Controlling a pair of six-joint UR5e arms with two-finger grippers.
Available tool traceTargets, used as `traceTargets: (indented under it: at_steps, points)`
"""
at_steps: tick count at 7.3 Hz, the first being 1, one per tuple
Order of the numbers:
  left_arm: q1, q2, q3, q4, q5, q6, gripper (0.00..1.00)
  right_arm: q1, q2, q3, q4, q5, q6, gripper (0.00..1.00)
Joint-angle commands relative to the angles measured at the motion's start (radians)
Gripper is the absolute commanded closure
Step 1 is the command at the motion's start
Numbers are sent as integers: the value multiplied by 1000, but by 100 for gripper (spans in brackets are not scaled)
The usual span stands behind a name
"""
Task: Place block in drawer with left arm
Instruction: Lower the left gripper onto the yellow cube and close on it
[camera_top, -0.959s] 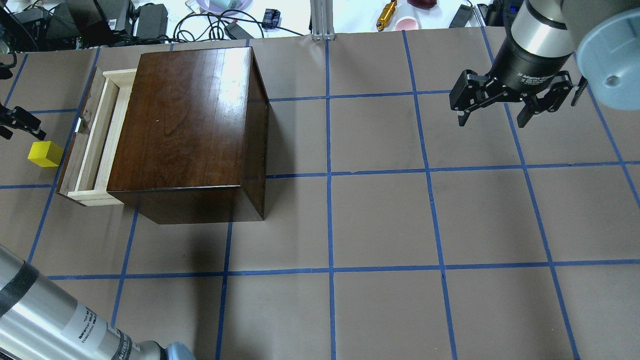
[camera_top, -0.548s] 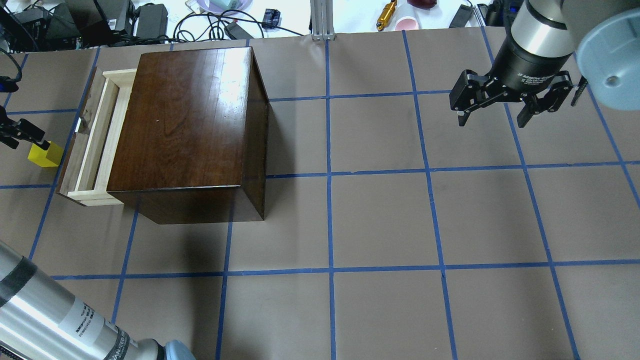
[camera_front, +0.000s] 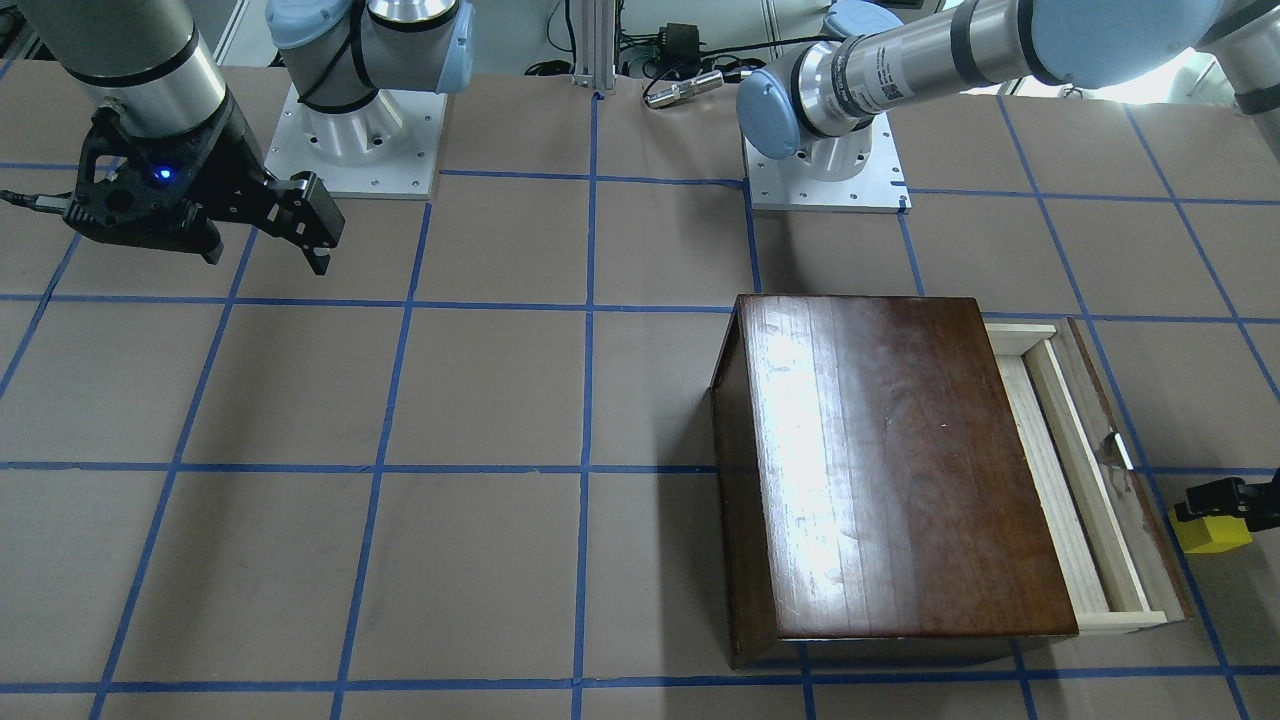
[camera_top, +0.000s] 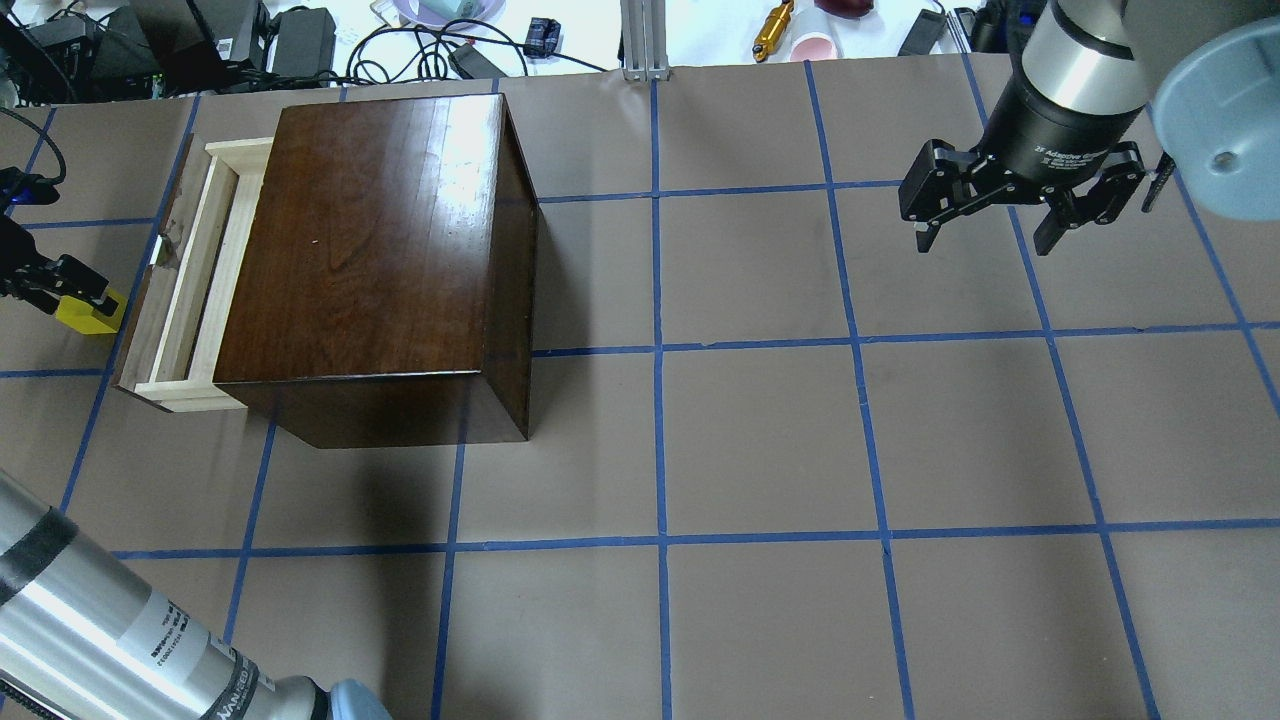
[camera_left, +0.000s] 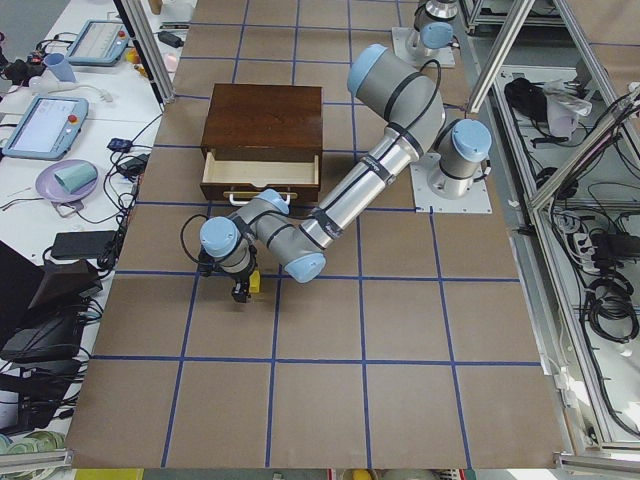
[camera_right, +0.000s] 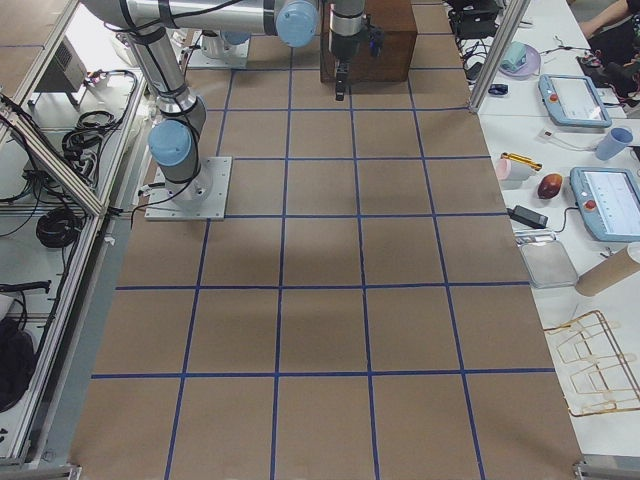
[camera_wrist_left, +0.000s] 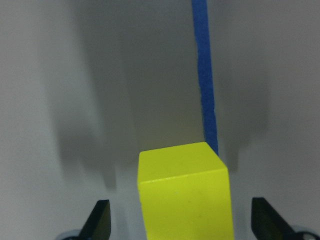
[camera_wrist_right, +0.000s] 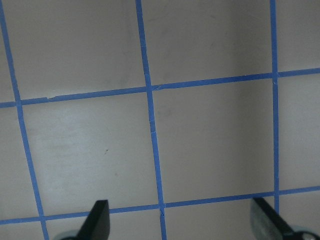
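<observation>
The yellow block (camera_wrist_left: 182, 195) rests on the table just left of the open drawer (camera_top: 190, 270) of the dark-brown box (camera_top: 380, 240). In the left wrist view my left gripper (camera_wrist_left: 182, 225) is open, with a fingertip on each side of the block and a gap on both sides. From overhead the left gripper (camera_top: 62, 288) partly covers the block (camera_top: 92, 314) at the left edge. The drawer's pale wooden inside shows nothing in it. My right gripper (camera_top: 985, 240) is open and holds nothing, above the table at the far right.
Blue tape lines cross the brown table cover. One tape line (camera_wrist_left: 205, 90) runs just beside the block. Cables and small tools (camera_top: 420, 40) lie beyond the table's far edge. The drawer's dark front panel (camera_front: 1125, 470) stands between the block (camera_front: 1215, 535) and the tray.
My left gripper has come down over the yellow block, which showed whole before and is now partly covered. The right arm, box and drawer have not moved.
</observation>
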Motion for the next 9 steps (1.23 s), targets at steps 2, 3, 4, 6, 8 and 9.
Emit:
traceTargets:
  at_steps: [2,3,4,6,8,9]
  points:
    - [0,-1,-1,-1,5,1,31,0,0,0,0,0,0,0]
    - [0,-1,-2,-1,2,1,48,0,0,0,0,0,0,0]
    - [0,-1,-2,-1,0,1,60,0,0,0,0,0,0,0]
    - [0,18,1,-2,2,-5,74,0,0,0,0,-1,0,0]
    - [2,76,1,-48,5,-6,74,0,0,0,0,0,0,0]
    - [2,118,-1,-89,0,-4,74,0,0,0,0,0,0,0]
